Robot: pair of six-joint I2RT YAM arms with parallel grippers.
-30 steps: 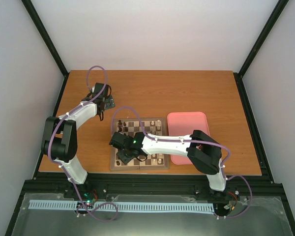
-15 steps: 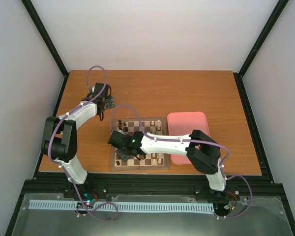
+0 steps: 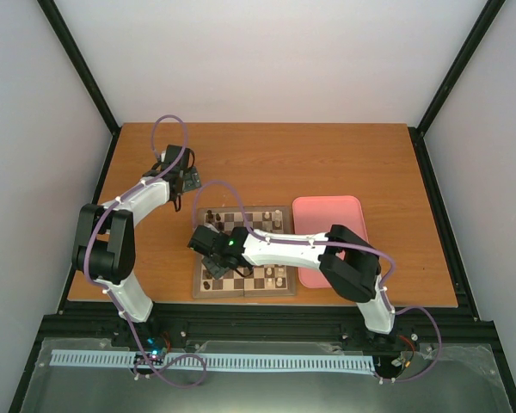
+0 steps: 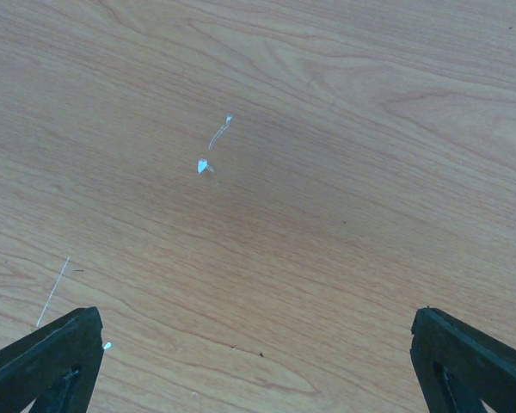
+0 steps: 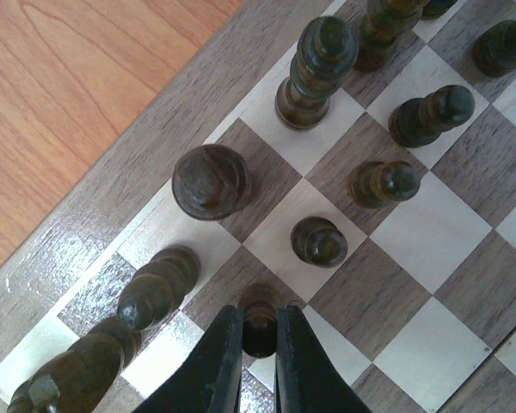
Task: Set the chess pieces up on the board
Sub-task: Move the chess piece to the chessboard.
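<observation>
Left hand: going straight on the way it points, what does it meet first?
The bare wooden table top. The left hand is open with nothing between its fingers, and no piece shows in its line; the gap to the wood is unclear.

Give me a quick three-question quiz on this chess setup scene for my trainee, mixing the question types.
1. True or false: the left gripper hangs open over bare table wood.
2. Short answer: what is the right gripper shut on?
3. Fill in: in the top view, the pink tray lies to the ___ of the board.
Key: 1 true; 2 a dark chess piece; 3 right.
</observation>
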